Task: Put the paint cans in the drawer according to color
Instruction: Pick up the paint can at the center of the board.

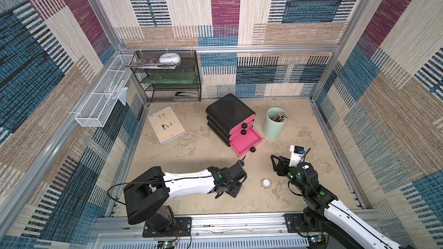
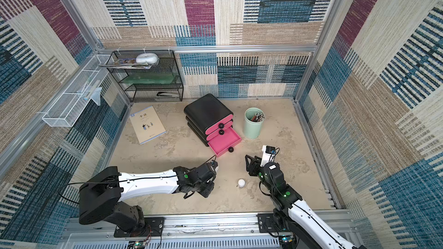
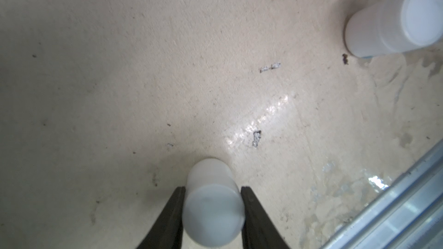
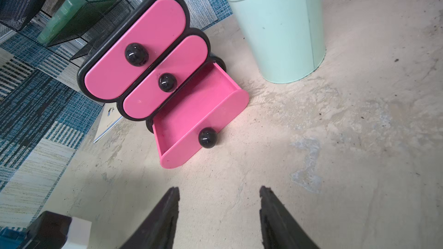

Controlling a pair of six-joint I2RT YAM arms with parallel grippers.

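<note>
Left jaws closing on a white paint can (image 3: pixel 213 202), upright on the worktop (image 1: pixel 191 154), likely for lifting; drawer (image 1: pixel 230 113) beyond, bottom tray (image 1: pixel 245 141) pulled out, empty, ready to receive; second white can (image 1: pixel 266 183) stands loose nearby; right jaws parted, holding nothing, facing the tray.

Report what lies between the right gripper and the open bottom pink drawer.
Only bare beige tabletop separates the right gripper from the open pink plastic drawer, seen in the right wrist view.

You're watching one white paint can (image 3: pixel 212 209) sitting upright between the fingers of the left gripper (image 3: pixel 212 188), a second white can (image 1: pixel 266 183) standing nearby, and the drawer (image 1: pixel 229 110) keeping its empty bottom tier (image 1: pixel 247 140) hanging open.
</note>
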